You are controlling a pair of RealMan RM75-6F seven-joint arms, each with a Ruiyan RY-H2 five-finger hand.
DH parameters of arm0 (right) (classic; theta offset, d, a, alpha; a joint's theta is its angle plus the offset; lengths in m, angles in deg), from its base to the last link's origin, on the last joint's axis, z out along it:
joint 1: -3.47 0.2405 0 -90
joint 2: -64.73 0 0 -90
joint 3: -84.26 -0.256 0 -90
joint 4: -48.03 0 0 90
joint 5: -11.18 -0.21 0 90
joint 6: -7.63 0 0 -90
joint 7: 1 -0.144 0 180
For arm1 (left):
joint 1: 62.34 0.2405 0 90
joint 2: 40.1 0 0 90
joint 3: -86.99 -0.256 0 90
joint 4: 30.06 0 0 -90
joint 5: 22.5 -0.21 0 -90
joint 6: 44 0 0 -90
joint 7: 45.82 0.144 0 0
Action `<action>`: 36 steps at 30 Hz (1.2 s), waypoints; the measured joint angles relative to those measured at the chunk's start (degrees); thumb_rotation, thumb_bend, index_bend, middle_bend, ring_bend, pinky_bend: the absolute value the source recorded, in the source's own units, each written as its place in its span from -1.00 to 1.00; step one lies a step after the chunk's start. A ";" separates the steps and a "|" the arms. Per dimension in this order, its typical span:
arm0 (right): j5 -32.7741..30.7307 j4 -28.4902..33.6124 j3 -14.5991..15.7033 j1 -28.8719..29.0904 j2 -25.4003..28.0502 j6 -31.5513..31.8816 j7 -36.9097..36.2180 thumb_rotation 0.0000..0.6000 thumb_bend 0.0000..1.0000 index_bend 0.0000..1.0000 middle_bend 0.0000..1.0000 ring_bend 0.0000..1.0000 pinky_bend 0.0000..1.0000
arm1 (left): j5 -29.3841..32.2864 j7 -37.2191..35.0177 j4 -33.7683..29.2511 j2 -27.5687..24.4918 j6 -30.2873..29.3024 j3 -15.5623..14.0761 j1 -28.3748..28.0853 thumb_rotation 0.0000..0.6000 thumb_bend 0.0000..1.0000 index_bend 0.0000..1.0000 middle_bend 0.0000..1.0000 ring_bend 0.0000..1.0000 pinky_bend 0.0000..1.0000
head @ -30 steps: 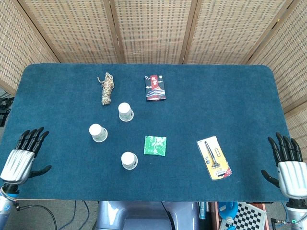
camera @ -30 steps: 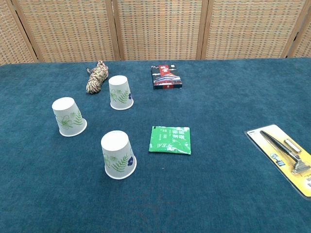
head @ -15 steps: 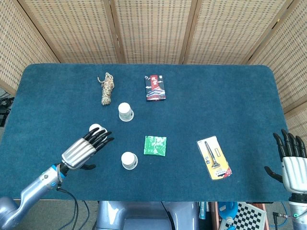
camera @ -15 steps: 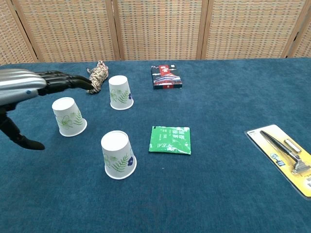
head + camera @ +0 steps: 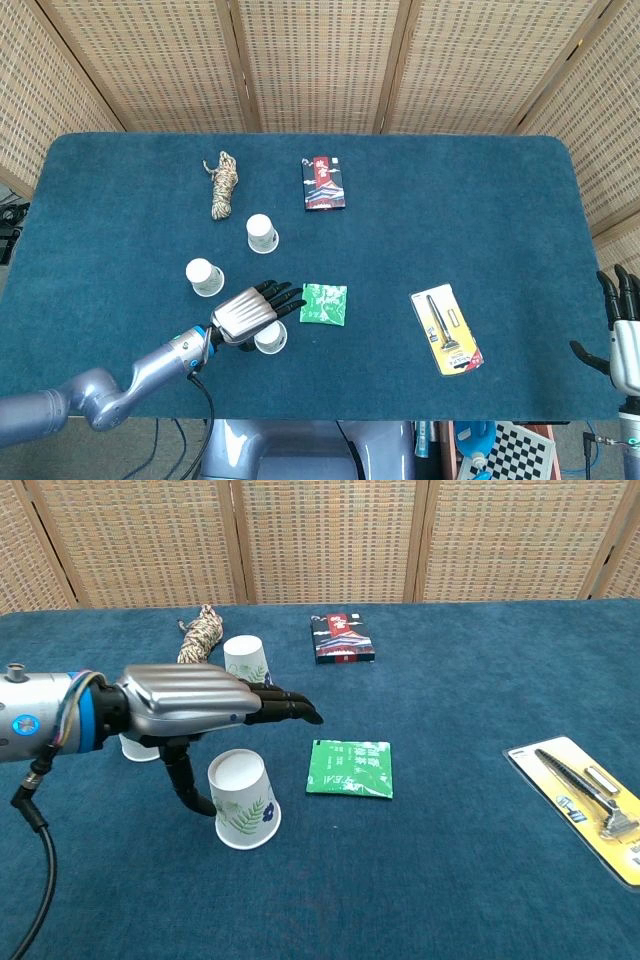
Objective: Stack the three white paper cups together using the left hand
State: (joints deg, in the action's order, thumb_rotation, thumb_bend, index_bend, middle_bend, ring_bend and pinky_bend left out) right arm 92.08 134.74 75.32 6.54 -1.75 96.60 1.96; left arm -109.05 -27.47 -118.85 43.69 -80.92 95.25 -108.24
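the left hand (image 5: pixel 250 310) has swung in fast from the table's left edge, where it sat a second ago, and now hovers right above the nearest paper cup (image 5: pixel 243 800), the one at the front of the table. in the chest view the hand (image 5: pixel 195 705) is flat, fingers stretched out and apart, pointing toward the green packet (image 5: pixel 349 768), with the thumb (image 5: pixel 185 780) dropped down beside the cup's left wall. it holds nothing; whether the thumb actually touches the cup i cannot tell.

all three cups stand upside down and apart, exactly where they were before. the left cup (image 5: pixel 204 277) sits just behind the forearm, mostly hidden in the chest view. the far cup (image 5: pixel 262 233) stands further back, near the coil of rope (image 5: pixel 222 184); in the chest view its top (image 5: pixel 246 658) peeks over the knuckles.

the right hand (image 5: pixel 625 340) has slid further out at the table's right edge compared with a second ago; only part of it shows in the head view, fingers upright and spread, nothing in it.

nothing else has shifted on the blue table (image 5: pixel 480 200): the green packet (image 5: pixel 323 303) lies just right of the nearest cup, the dark red booklet (image 5: pixel 324 184) lies at the back, and the razor pack (image 5: pixel 447 329) lies off to the right.
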 measured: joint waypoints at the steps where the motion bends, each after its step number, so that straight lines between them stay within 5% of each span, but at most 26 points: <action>1: -0.14 -0.05 -0.07 -0.05 0.10 -0.01 -0.20 1.00 -1.00 -0.96 -1.00 -1.00 -1.00 | 0.61 0.59 0.38 0.54 0.27 0.10 -0.39 1.00 -0.75 -0.67 -0.58 -0.60 -0.39; 15: -0.84 -0.19 -0.45 -0.41 0.55 0.19 -1.27 1.00 -1.00 -0.96 -1.00 -1.00 -1.00 | 5.43 5.24 2.04 3.06 -0.60 -0.73 -2.66 1.00 -0.75 -0.23 -0.09 -0.19 0.09; 28: -0.91 -0.11 -0.35 -0.37 0.50 -0.02 -1.11 1.00 -1.00 -0.96 -1.00 -1.00 -1.00 | 6.58 5.42 1.34 2.40 -3.93 -1.74 -2.92 1.00 -0.75 -0.14 0.00 -0.14 0.14; 36: -0.88 -0.04 -0.18 -0.28 0.43 -0.31 -0.74 1.00 -1.00 -0.96 -1.00 -1.00 -1.00 | 7.12 4.39 -1.45 -1.55 -6.99 0.26 -3.08 1.00 -0.75 -0.14 -0.01 -0.14 0.12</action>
State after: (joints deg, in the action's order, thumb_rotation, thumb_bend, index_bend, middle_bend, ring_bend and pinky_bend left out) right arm 91.20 134.71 75.14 6.26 -1.32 96.29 1.22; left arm -101.93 -23.08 -120.30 42.15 -87.90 95.51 -111.32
